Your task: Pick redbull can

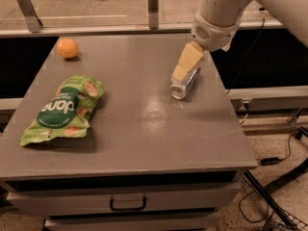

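On the grey worktop (139,143), the green snack bag (62,109) lies well left of the redbull can (185,84). The hand (186,62) hovers just over the can's far end; I cannot tell how far open it is, or whether it grips. The can lies on its side, near the right edge. An off-centre descent could roll it over that edge. The orange (68,48), far left of the can, poses no risk.
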Tool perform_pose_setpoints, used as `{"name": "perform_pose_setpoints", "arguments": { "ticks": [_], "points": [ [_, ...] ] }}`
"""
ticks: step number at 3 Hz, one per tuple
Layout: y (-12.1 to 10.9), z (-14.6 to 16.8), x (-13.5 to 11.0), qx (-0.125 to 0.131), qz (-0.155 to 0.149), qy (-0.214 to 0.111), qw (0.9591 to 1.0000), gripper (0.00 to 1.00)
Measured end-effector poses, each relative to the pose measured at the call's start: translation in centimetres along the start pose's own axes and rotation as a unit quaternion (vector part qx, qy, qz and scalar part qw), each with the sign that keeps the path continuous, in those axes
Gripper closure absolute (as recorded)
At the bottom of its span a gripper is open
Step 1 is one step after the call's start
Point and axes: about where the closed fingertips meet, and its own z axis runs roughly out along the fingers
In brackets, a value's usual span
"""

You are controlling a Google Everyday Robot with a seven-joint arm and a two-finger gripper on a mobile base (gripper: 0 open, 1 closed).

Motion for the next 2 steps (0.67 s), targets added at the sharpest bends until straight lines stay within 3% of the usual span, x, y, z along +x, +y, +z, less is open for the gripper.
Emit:
{"name": "perform_pose_setpoints", "arguments": {
  "ticks": [1, 2],
  "points": [
    [-0.9, 1.2, -0.6, 0.029, 0.067, 0.017, 0.9972, 0.0],
    [-2.0, 2.8, -1.1, 0.04, 0.125, 0.032, 0.9909, 0.0]
  ]
}}
